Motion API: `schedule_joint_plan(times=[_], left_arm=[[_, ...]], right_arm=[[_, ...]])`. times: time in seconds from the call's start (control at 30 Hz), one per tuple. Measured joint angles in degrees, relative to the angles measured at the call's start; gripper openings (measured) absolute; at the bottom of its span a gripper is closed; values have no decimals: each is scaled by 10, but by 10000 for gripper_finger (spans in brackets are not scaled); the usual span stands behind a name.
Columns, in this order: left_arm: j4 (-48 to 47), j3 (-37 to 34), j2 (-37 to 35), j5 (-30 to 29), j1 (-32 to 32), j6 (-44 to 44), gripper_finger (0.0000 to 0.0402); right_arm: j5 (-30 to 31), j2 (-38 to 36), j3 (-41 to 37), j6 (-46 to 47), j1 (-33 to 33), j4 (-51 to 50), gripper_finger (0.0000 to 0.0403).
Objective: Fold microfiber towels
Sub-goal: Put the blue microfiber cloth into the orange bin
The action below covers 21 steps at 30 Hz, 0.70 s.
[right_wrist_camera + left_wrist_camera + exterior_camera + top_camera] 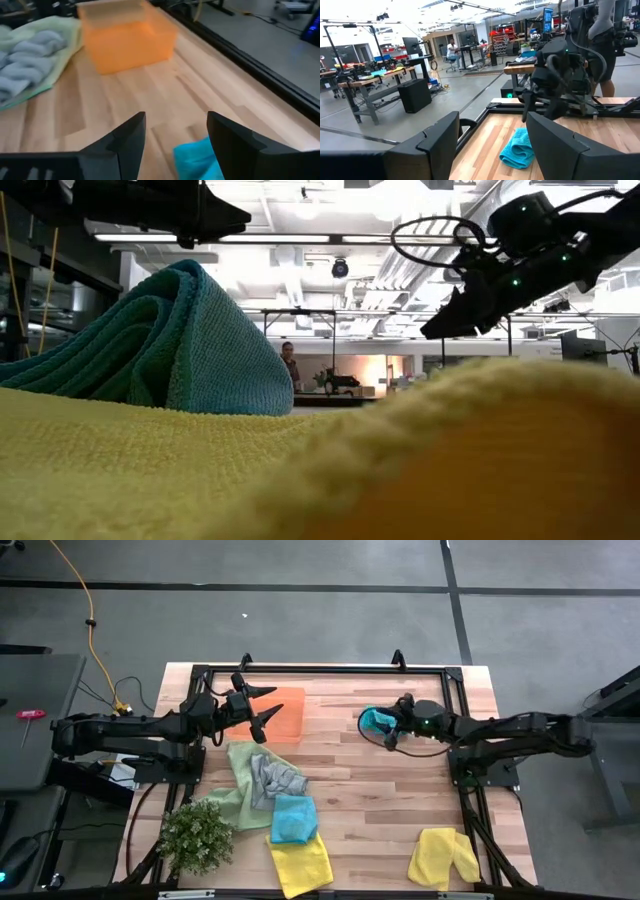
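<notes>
The right gripper [390,730] hovers over the far-right part of the tabletop [380,800], fingers parted and holding nothing. Just beyond its tips, touching the wood, lies a teal towel [376,720] bunched into a soft roll; the right wrist view shows a corner of it [197,157] between the 2 dark fingers. The left gripper [262,705] hangs over the far-left part, jaws spread wide and empty, beside the orange tray [288,715].

Further out, near the left edge, a light green towel [235,785] lies spread with a grey towel [275,778] crumpled on top. Toward the near edge a second teal towel [294,818] overlaps a yellow towel [300,862], and another yellow towel [444,858] sits loosely doubled near the near-right corner. A small green plant [197,836] stands at the near-left corner.

These cloths look light, limp and slightly grippy, so I'd judge they will sag and drape rather than hold a shape, and may drag on the wood or cling to one another. The bunched teal one probably needs lifting by an outer corner or hem and shaking flat before folding; pinching the middle of the roll would likely only gather more layers. Each flat towel is best taken at 2 adjacent corners, 1 per gripper.
</notes>
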Motion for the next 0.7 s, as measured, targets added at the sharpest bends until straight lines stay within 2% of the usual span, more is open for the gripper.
schedule_joint_plan(times=[0.43, 0.53, 0.7], left_arm=[[0, 0, 0, 4, 0, -11, 223], [0, 0, 0, 3, 0, -11, 223], [0, 0, 0, 3, 0, -11, 223]], right_arm=[[16, 0, 1, -59, 56, -4, 204], [54, 0, 1, -69, 65, -10, 204], [141, 2, 1, -80, 84, -80, 204]])
